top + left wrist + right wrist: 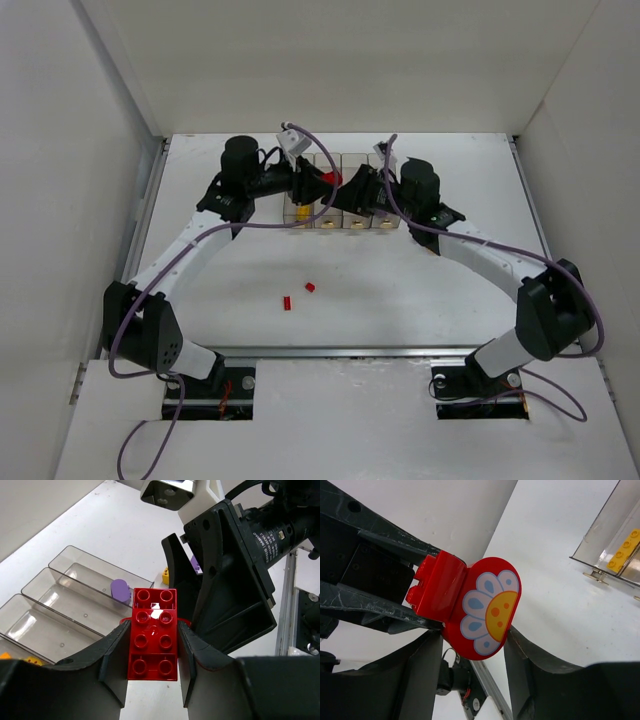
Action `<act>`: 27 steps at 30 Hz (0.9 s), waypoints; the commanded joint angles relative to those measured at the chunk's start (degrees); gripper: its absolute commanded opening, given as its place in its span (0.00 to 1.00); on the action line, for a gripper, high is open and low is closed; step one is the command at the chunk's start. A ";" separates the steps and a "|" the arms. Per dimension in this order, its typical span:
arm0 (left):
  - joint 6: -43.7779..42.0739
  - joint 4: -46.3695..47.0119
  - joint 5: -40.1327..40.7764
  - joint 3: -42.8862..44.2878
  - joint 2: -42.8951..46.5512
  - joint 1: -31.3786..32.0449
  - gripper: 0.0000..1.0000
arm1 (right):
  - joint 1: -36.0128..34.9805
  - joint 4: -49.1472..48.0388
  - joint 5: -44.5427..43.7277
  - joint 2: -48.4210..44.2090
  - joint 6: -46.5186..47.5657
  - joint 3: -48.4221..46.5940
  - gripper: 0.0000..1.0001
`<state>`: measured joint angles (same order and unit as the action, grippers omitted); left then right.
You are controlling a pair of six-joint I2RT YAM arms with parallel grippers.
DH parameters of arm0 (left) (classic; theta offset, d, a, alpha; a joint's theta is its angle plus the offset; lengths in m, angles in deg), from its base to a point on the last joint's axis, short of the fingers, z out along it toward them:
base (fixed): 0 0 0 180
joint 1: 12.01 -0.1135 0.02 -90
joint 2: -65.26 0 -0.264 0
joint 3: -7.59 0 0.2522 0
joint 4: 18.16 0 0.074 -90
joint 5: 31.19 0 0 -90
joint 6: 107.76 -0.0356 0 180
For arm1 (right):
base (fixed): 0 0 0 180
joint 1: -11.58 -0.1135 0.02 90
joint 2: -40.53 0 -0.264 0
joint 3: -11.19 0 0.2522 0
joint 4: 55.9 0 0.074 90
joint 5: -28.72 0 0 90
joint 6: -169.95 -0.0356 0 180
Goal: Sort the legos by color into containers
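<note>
Both grippers meet above the row of clear containers [358, 218]. My left gripper [153, 630] is shut on a red studded brick [153, 632]. My right gripper [475, 632] is shut on a red rounded piece with a flower print [487, 605], which is joined to that same red brick [435, 585]. In the top view the red cluster [331, 179] hangs between the left gripper [318, 184] and the right gripper [346, 188]. Two tiny red legos [309, 287] [286, 302] lie on the table nearer the bases. A purple piece [120, 590] lies in one bin, and a yellow brick [622, 550] in another.
A yellow piece [300, 211] shows at the front of the leftmost bin. A small yellow lego [165, 576] and a purple bit [195, 564] lie to the right of the bins by the right gripper's body [225, 575]. White walls enclose the table on three sides.
</note>
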<state>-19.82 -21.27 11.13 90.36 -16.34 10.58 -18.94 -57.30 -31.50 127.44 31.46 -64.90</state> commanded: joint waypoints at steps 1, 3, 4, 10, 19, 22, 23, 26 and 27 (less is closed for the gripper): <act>2.15 5.25 -2.68 2.44 4.78 0.97 0.00 | 1.34 1.62 -8.06 -0.96 0.33 4.48 0.00; 2.77 5.96 -2.68 2.44 4.79 0.35 0.00 | 1.34 2.14 -8.68 -1.48 0.85 5.02 0.00; 3.90 5.96 -2.68 2.44 4.79 0.35 0.00 | 1.87 2.15 -8.69 -1.48 0.85 5.72 0.00; 8.04 8.33 -2.68 3.67 4.79 0.35 0.00 | 1.87 6.00 -10.70 -1.48 3.13 5.20 0.00; 10.42 8.43 -3.38 4.29 5.31 -0.88 0.00 | 2.40 9.88 -14.40 -3.06 6.12 5.20 0.00; 7.88 6.48 -3.38 4.29 5.31 -1.40 0.00 | 2.40 9.88 -12.56 -3.76 7.88 3.09 0.00; 7.87 5.61 -2.77 3.77 5.31 -1.41 0.00 | 2.40 9.88 -12.55 -3.77 8.67 3.09 0.00; 5.94 4.47 -1.63 3.76 5.31 -1.93 0.00 | 2.40 11.46 -14.31 -6.49 9.20 3.09 0.00; 5.93 3.59 -1.63 3.76 5.31 -2.46 0.00 | 2.40 12.16 -14.83 -7.02 9.90 3.09 0.00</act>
<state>-12.37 -17.53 9.64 92.65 -12.58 9.18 -16.58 -45.08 -44.53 124.23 38.81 -59.13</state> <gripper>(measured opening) 0.333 0.530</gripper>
